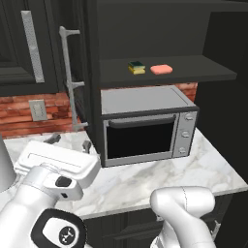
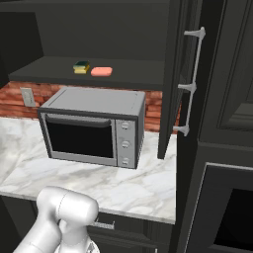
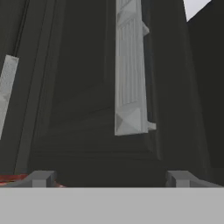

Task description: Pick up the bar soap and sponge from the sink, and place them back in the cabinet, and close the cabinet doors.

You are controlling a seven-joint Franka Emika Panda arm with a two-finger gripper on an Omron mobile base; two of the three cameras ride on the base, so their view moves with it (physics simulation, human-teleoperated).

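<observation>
Spread wide and holding nothing, the gripper (image 3: pixel 109 178) faced a cabinet door (image 3: pixel 87 100) whose long bar handle (image 3: pixel 129 78) ran lengthwise just ahead, slightly right of centre, while sponge (image 1: pixel 136 67) and bar soap (image 1: pixel 161 69) lay on the cabinet shelf (image 1: pixel 193 68).

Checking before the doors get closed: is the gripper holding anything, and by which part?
Nothing is held: the gripper is open, facing a cabinet door handle.
</observation>
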